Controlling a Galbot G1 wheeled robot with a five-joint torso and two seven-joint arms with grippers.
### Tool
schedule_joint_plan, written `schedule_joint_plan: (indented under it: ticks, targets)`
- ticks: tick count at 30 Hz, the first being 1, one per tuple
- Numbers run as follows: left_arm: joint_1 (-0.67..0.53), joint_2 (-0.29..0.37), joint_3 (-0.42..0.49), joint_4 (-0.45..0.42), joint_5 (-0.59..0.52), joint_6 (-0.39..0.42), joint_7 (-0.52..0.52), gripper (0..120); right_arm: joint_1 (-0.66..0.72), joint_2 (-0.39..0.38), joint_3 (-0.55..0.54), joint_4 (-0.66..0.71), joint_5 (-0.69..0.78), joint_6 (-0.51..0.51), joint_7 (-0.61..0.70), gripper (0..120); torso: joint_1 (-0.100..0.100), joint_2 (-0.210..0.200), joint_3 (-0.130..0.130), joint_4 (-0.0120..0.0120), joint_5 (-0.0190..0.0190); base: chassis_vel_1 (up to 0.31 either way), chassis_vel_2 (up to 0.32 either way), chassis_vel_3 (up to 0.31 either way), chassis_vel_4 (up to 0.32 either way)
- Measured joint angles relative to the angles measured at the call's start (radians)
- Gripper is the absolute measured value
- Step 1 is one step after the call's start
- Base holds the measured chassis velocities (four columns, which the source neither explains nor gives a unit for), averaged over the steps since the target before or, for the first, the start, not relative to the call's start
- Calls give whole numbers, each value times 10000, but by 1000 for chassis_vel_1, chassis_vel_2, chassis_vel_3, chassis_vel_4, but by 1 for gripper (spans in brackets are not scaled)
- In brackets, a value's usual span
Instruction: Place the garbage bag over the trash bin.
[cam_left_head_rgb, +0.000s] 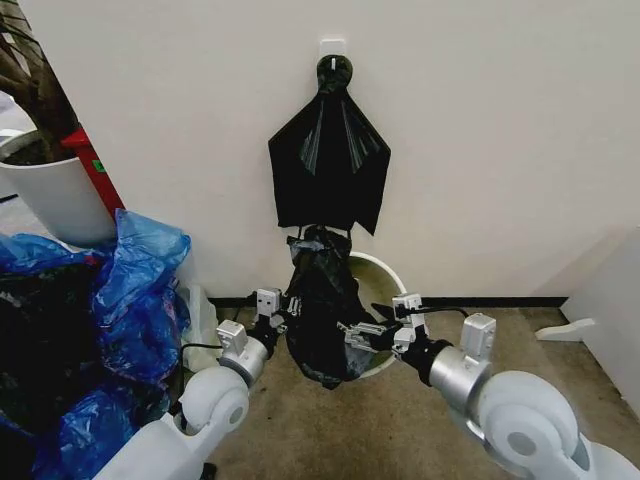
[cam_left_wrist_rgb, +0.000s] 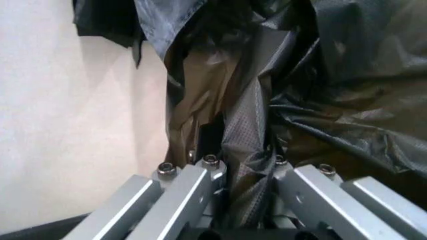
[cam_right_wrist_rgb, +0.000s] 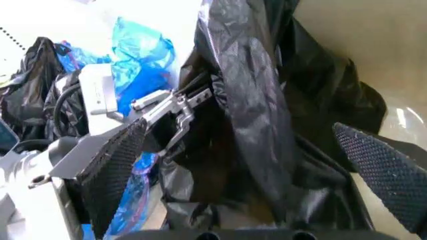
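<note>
Garbage bag (cam_left_head_rgb: 322, 320) hanging bunched over trash bin (cam_left_head_rgb: 388, 275) by the wall. Left gripper (cam_left_head_rgb: 278, 312) fingers pinched on a fold; right gripper (cam_left_head_rgb: 372, 332) fingers spread wide around the plastic, gripping nothing. Best done by pulling the mouth apart evenly, then lowering over the rim.

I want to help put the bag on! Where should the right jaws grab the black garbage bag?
Probably its loose right-hand edge, coming in from the right, level with the trash bin rim. The garbage bag hangs bunched over the bin; the left gripper already pinches a fold on its left, and the right gripper, open, straddles it.
</note>
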Motion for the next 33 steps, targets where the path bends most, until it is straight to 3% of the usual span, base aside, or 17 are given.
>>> schedule_joint_plan:
  ticks: [8,11,25,33]
  targets:
    - [314,84,-32,-243,125,-21,160,3,585,331,-732,-589,-654,-10,287,100,0,0,0,2,1,0,0,0,0]
    - [381,140,-59,-332,126,-22,210,3,593,396,-866,-708,-830,-43,383,95,0,0,0,2,1,0,0,0,0]
    - [701,355,-183,-622,231,-57,326,3,297,614,-975,-670,-1376,47,591,39,0,0,0,2,1,0,0,0,0]
    - [761,401,-244,-721,223,-59,296,3,31,643,-956,-601,-1974,114,692,14,0,0,0,1,1,0,0,0,0]
